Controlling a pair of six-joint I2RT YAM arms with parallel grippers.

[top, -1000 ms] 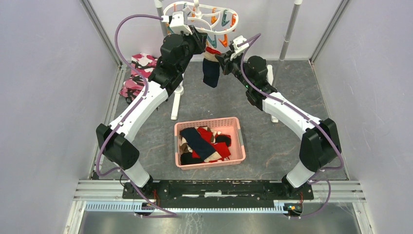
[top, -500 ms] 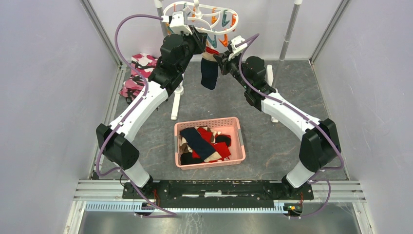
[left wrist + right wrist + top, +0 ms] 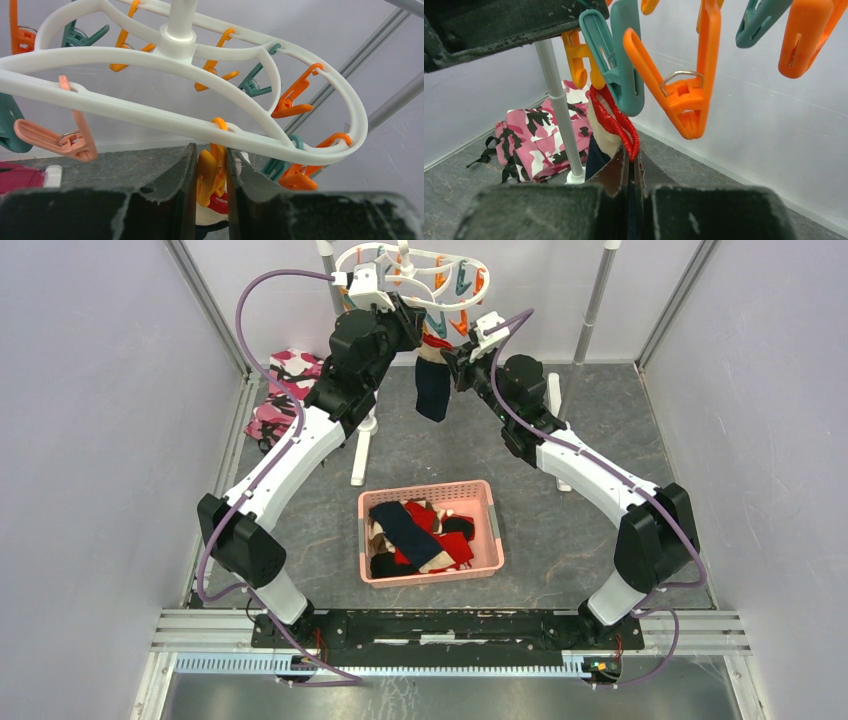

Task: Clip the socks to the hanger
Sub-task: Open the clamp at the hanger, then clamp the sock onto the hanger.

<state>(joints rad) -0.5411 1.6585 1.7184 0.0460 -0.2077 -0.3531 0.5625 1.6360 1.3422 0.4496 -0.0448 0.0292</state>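
The white oval hanger [image 3: 420, 275] hangs at the back with orange and teal clips; it fills the left wrist view [image 3: 200, 85]. My left gripper [image 3: 210, 180] is shut on an orange clip [image 3: 212, 172] under the ring, squeezing it. My right gripper [image 3: 631, 162] is shut on a sock [image 3: 433, 380] with a red cuff [image 3: 616, 120], beige middle and navy foot, holding the cuff up at that clip. The sock hangs between both grippers in the top view. More socks [image 3: 420, 535] lie in the pink basket [image 3: 480, 490].
A pink camouflage cloth [image 3: 285, 385] lies at the back left, also in the right wrist view [image 3: 539, 135]. Grey rack poles [image 3: 598, 295] and white feet [image 3: 362, 455] stand around the hanger. A teal clip [image 3: 621, 60] and an orange clip [image 3: 684, 85] dangle close above my right gripper.
My right gripper has stayed almost in place, holding the sock at the clip. The left arm has not visibly moved.
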